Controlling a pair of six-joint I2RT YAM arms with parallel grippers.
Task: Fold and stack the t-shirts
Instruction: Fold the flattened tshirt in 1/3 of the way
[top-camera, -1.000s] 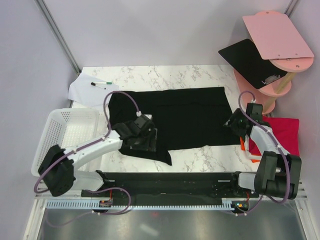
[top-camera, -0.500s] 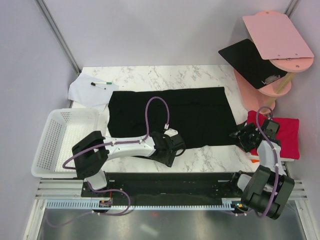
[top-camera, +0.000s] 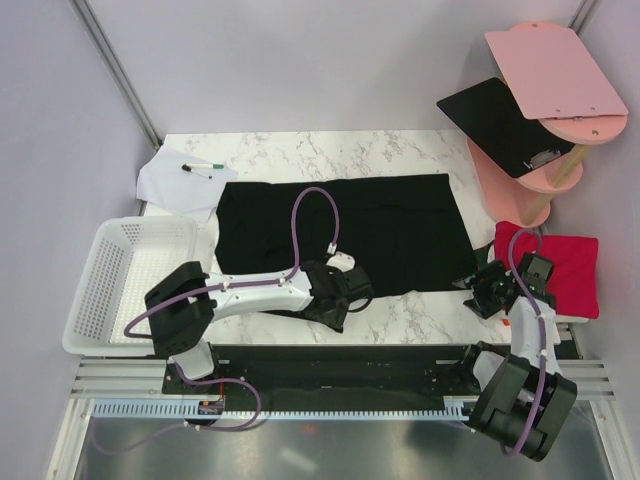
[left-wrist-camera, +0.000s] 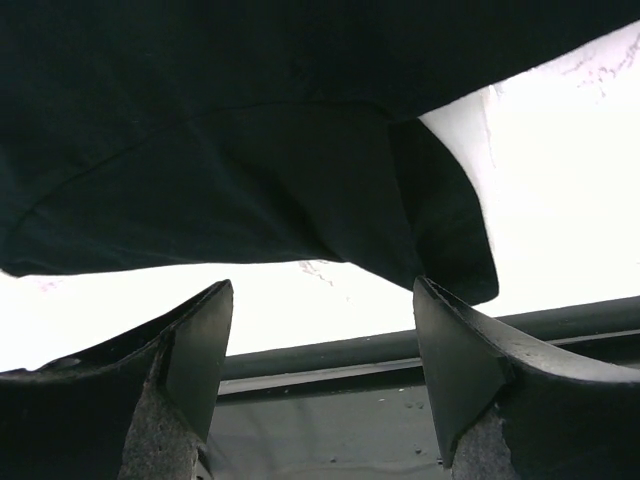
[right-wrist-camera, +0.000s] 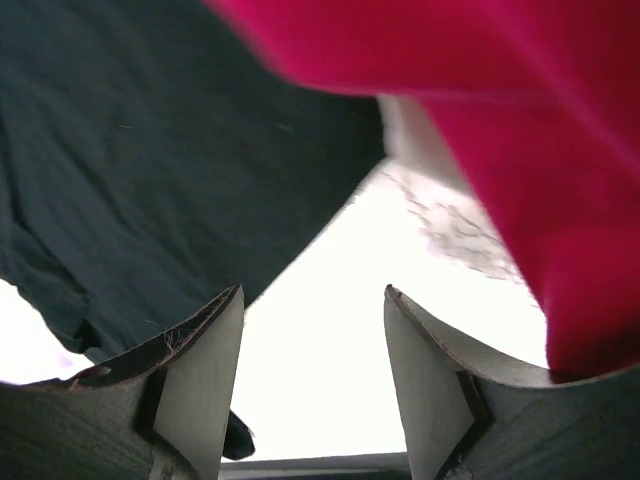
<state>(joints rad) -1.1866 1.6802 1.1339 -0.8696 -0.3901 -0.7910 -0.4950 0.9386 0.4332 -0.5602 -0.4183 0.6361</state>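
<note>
- The black t-shirt (top-camera: 340, 235) lies mid-table, with its 6 o'clock flap still sticking out.
- The left gripper (top-camera: 335, 298), wide and empty, was moved to the 6 o'clock hem.
- The right gripper (top-camera: 490, 290), likewise wide and empty, was withdrawn to 4 o'clock; another fold seems due.

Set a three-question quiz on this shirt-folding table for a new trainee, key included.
1. True or false: the left gripper is clamped shut on the black shirt.
2. What stands at the left edge of the table? A) white basket B) blue bucket C) cardboard box
3. Fill in: the right gripper hangs open between the black shirt and the ___ shirt.
Key: 1 false, its jaws stand open and empty; 2 A; 3 red shirt.
</note>
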